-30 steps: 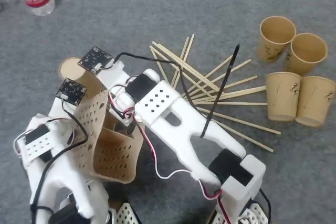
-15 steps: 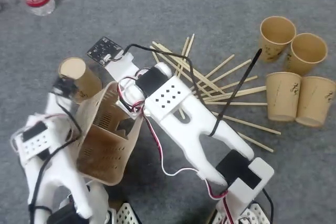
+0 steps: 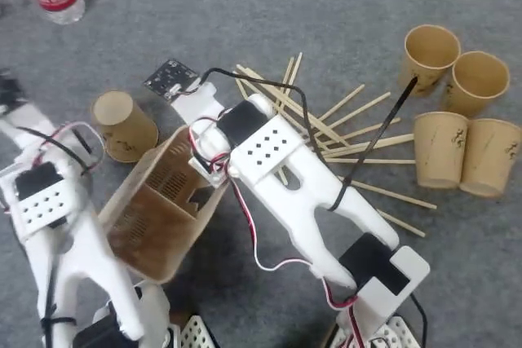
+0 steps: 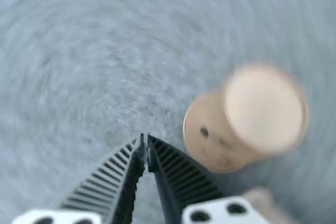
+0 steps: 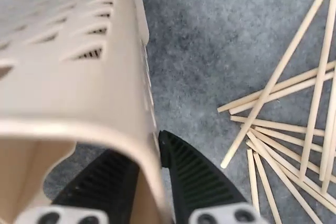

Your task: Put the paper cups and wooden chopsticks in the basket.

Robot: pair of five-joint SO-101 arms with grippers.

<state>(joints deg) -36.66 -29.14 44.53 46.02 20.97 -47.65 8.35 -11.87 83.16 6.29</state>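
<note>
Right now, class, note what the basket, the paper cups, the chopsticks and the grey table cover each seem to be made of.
The basket looks like beige plastic, smooth and slightly glossy, with moulded slots. The paper cups seem tan paper, matte and thin-walled. The chopsticks look like pale unfinished wood, maybe bamboo. The table cover seems grey felt or carpet, fuzzy and speckled.

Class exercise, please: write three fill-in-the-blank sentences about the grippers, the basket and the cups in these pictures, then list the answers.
1. The right gripper clamps the wall of the ____.
2. The high view shows ____ paper cups in all.
3. The left gripper is ____, holding nothing.
Missing words: basket; five; shut.
</note>
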